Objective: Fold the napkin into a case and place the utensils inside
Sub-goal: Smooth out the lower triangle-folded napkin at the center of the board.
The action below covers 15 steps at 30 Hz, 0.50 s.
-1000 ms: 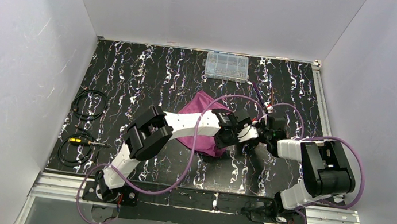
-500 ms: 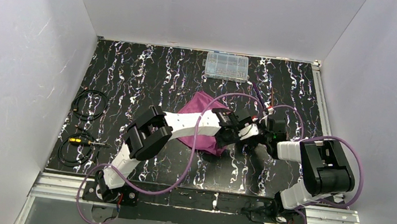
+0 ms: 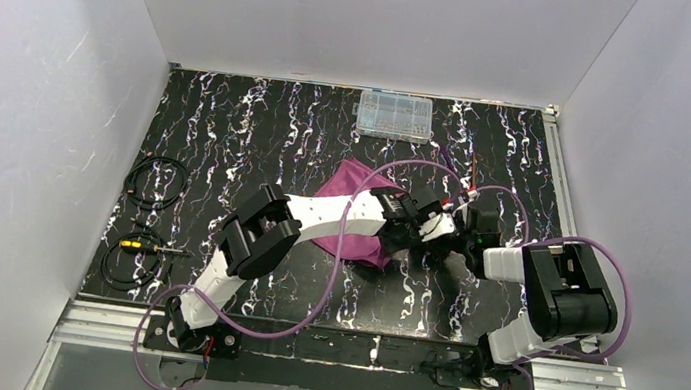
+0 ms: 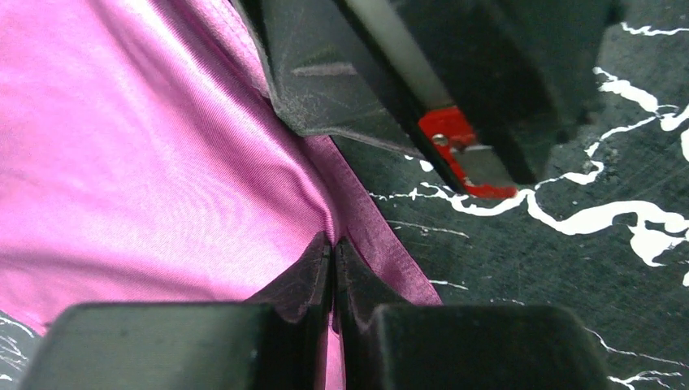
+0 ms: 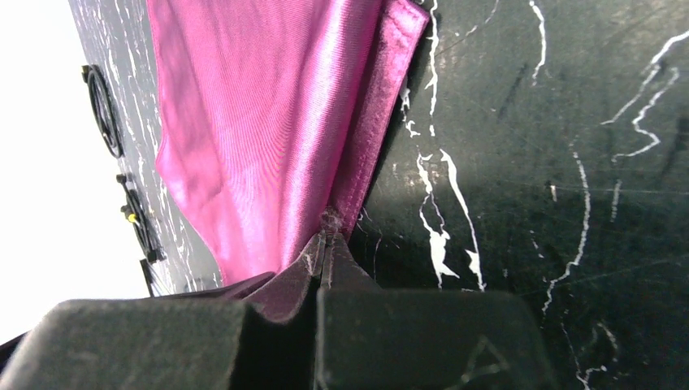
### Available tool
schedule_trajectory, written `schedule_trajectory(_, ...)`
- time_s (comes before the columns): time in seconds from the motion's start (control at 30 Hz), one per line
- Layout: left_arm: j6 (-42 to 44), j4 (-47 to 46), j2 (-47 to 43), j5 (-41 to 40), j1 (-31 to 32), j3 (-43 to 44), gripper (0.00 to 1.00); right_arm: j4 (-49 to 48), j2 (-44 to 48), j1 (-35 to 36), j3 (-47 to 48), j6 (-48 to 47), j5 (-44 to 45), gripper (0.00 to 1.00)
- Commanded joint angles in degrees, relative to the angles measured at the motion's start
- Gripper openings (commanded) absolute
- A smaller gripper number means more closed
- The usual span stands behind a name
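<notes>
The plum-purple napkin (image 3: 346,195) lies mid-table, partly hidden under my left arm. My left gripper (image 3: 415,228) is shut on a fold at its right edge; the left wrist view shows the jaws (image 4: 333,248) pinching the cloth (image 4: 162,179). My right gripper (image 3: 447,239) is right beside it, shut on the same hemmed edge (image 5: 370,122), with its fingertips together (image 5: 327,237). Its body fills the top of the left wrist view (image 4: 455,89). The two thin utensils (image 3: 467,167) lie on the table just beyond the grippers, partly hidden by cables.
A clear plastic compartment box (image 3: 394,116) stands at the back centre. Two black cable coils (image 3: 158,180) (image 3: 129,257) lie at the left, and also show in the right wrist view (image 5: 101,97). Purple robot cables (image 3: 425,170) arch over the napkin's right side.
Both grippers have edged slightly toward the far side while staying shut on the napkin's right edge. The cloth's near corner has drawn in a little.
</notes>
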State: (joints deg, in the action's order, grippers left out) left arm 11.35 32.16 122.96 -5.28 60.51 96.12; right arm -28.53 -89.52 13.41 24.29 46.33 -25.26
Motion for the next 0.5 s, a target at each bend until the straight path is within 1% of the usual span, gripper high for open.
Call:
schedule_trajectory(0.0, 2.2, 1.27, 2.14, -1.58, 0.31, -0.54, 0.05, 3.01, 2.13, -1.92, 0.88, -2.2, -2.3, 0.01)
schedule_trajectory(0.03, 2.39, 1.25, 2.46, -1.86, 0.31, -0.56, 0.07, 4.79, 3.13, -2.32, 1.53, -2.96, -2.52, 0.02)
schedule_trajectory(0.13, 2.44, 1.2, 3.13, -1.42, 0.31, -0.3, 0.15, 11.26, 7.11, -3.78, 3.72, -5.82, -2.35, 0.22)
schedule_trajectory(0.17, 2.4, 1.15, 3.24, -1.18, 0.31, -0.17, 0.18, 13.49, 8.48, -4.37, 4.38, -6.92, -2.3, 0.25)
schedule_trajectory(0.23, 2.14, 1.15, 3.26, -0.32, 0.31, 0.09, 0.23, 17.83, 10.88, -5.8, 5.14, -8.72, -2.26, 0.27)
schedule_trajectory(0.3, 1.85, 1.36, 2.9, 0.87, 0.32, 0.24, 0.26, 19.27, 12.52, -7.49, 5.44, -9.47, -2.43, 0.27)
schedule_trajectory(0.33, 1.64, 1.6, 2.59, 1.4, 0.31, 0.33, 0.28, 19.5, 12.77, -8.24, 5.54, -9.5, -2.32, 0.24)
schedule_trajectory(0.4, 1.17, 1.8, 1.79, 2.34, 0.31, 0.33, 0.34, 18.26, 11.9, -9.09, 5.79, -8.62, -2.59, 0.16)
schedule_trajectory(0.47, 0.84, 1.9, 0.81, 3.38, 0.31, 0.2, 0.4, 14.66, 9.87, -9.43, 6.01, -6.43, -4.33, 0.08)
